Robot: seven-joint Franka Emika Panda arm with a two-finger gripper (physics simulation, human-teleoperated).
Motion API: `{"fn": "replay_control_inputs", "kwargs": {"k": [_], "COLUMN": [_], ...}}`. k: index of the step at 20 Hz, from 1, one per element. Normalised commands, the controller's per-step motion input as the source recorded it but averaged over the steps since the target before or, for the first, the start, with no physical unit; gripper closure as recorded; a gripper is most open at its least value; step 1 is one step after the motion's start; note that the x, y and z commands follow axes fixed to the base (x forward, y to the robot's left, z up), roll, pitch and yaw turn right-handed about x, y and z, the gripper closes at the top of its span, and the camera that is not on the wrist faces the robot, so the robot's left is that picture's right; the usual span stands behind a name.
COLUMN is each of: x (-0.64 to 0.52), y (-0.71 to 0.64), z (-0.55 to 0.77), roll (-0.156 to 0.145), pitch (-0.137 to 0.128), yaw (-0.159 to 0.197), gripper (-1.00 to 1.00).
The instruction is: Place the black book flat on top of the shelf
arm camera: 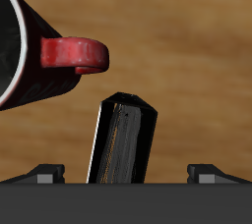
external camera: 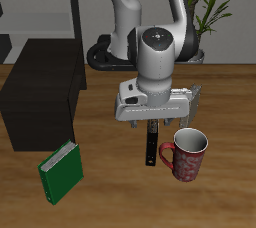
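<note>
The black book (external camera: 150,148) stands upright on the wooden table, beside a red mug. In the wrist view the black book (arm camera: 122,141) shows end-on, thin, with dark grey page edges. My gripper (external camera: 152,122) hangs straight above it, pointing down. In the wrist view my gripper (arm camera: 126,174) is open, with one fingertip (arm camera: 40,174) on each side of the book and well apart from it. The shelf (external camera: 40,94), a low matte black box with a flat top, stands farther off across the table, with nothing on its top.
The red mug (external camera: 187,155) stands close beside the black book, its handle (arm camera: 79,55) turned toward it. A green book (external camera: 62,171) stands near the table's front edge before the shelf. A tall white-grey shelving unit (external camera: 40,2) and a plant (external camera: 215,2) stand behind.
</note>
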Motion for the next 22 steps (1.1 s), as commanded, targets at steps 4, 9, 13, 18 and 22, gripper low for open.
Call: {"fn": "replay_control_inputs", "kwargs": {"k": [4, 9, 13, 18, 22], "x": [0.0, 0.02, 0.01, -0.04, -0.19], "y": [-0.03, -0.02, -0.04, -0.07, -0.14], "z": [-0.07, -0.07, 0.06, 0.24, 0.51], "roll": [0.005, 0.001, -0.004, -0.027, -0.047], "pitch": [0.011, 0.013, -0.007, -0.02, -0.023], "yaw": [-0.009, -0.008, -0.002, -0.004, 0.007], "gripper": [1.0, 1.0, 1.0, 1.0, 1.0]}}
